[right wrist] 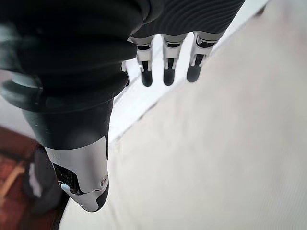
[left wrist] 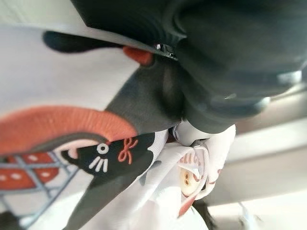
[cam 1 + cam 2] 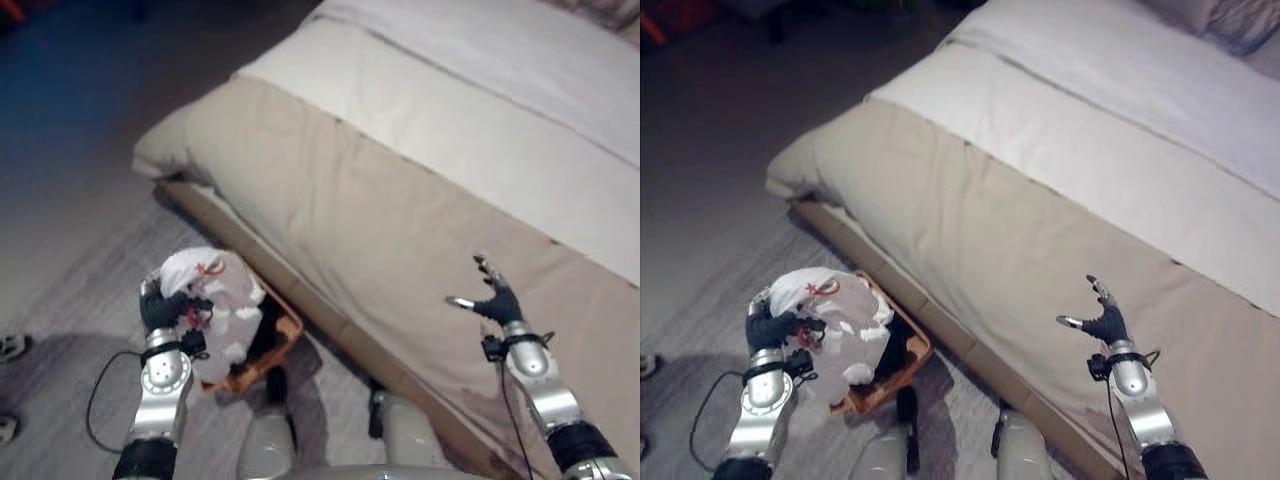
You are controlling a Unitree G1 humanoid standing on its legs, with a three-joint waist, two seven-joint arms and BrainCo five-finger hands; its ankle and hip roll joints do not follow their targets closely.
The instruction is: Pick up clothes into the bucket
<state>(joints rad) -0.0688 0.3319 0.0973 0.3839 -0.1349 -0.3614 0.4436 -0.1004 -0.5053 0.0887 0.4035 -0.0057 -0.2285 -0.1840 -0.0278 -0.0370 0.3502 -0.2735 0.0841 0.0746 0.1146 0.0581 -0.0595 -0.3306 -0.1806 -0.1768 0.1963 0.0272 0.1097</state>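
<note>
A beige-covered bed (image 3: pixel 400 220) stands on grey floor (image 3: pixel 80 260). My left hand (image 3: pixel 160 308) grips white, red-printed clothes (image 3: pixel 215 300) over the orange bucket (image 3: pixel 275 350); my right hand (image 3: pixel 495 300) hovers, fingers (image 1: pixel 168 67) spread.

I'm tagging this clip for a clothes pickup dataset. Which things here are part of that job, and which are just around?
Part of the job:
- white patterned garment, bunched over the basket
- orange basket on the floor by the bed
- left hand, curled on the garment
- right hand, open above the bed

Just around:
- bed with beige duvet
- grey carpet
</note>
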